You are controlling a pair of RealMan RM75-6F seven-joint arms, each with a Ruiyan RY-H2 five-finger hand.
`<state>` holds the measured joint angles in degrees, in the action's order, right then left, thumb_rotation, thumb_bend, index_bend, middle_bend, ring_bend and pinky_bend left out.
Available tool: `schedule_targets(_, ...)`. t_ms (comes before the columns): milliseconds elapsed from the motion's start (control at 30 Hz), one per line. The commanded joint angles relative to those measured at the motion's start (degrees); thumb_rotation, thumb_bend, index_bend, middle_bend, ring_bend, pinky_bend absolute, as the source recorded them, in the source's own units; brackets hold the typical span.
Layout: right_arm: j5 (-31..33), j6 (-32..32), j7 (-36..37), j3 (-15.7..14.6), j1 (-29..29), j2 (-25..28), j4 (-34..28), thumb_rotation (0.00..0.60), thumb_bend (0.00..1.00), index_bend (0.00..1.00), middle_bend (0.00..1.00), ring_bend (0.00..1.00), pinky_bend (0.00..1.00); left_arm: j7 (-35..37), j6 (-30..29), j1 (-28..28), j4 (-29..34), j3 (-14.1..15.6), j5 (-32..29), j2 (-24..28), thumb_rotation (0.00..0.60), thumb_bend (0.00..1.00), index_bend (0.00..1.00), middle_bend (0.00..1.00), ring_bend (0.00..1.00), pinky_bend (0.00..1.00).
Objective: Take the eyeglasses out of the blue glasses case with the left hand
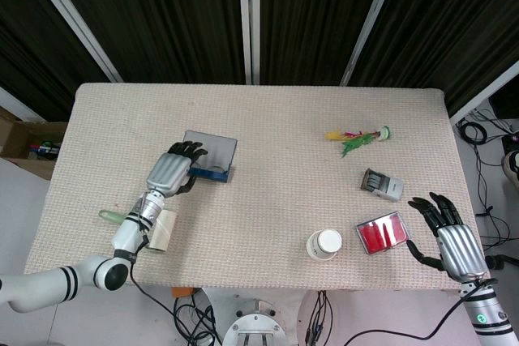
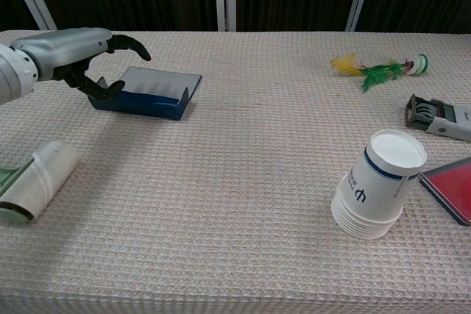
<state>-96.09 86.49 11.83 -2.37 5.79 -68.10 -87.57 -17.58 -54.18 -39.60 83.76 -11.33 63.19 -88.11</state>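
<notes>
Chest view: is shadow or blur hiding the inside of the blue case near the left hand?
Chest view: sharp and evenly lit; the left hand casts only a soft shadow by the blue case, but the low angle hides its inside. Head view: case partly covered by the hand, no glare.

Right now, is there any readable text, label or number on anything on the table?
Paper cups: one dark printed mark on the side, a single character or logo, not legible.
Stamp: no readable text; too small.
Red pad, blue case, roll: no text visible.
</notes>
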Motion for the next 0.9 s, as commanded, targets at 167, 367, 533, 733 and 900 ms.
schedule_targets(167, 0.1, -0.8, -0.2, 0.1, 0.5, 0.0, -0.1, 0.600, 0.27, 0.18, 0.18, 0.00, 0.08, -1.1, 0.3, -0.9, -1.3, 0.2, -1.2, -1.2, 0.600, 0.54, 0.25, 0.10, 0.08, 0.11)
schedule_targets(367, 0.2, -0.6, -0.1, 0.2, 0.3, 0.2, -0.1, 0.600, 0.27, 0.18, 0.17, 0.00, 0.08, -3.0, 0.3, -1.7, -2.1, 0.7, -2.5, -2.5, 0.600, 0.60, 0.30, 0.09, 0.07, 0.11)
schedule_targets(533, 0.4, -0.5, 0.4, 0.2, 0.2, 0.3, 0.2, 0.600, 0.27, 0.18, 0.17, 0.00, 0.08, -7.2, -4.0, -0.6, -1.7, 1.5, -2.9, -2.6, 0.571, 0.60, 0.32, 0.08, 0.07, 0.11)
schedule_targets(733, 0.2, -1.0, 0.5, 0.2, 0.6, 0.2, 0.3, 0.600, 0.27, 0.18, 0.17, 0.00, 0.08, -8.5, -9.0, 1.8, -4.0, 3.0, -1.5, -3.7, 0.600, 0.39, 0.13, 0.06, 0.07, 0.11)
schedule_targets(900, 0.0, -1.0, 0.0, 0.3, 0.7, 0.1, 0.0, 0.600, 0.27, 0.18, 0.17, 0.00, 0.08, -8.5, -7.0, 1.0, -7.7, 2.0, -3.2, -5.8, 0.600, 0.33, 0.12, 0.06, 0.07, 0.11)
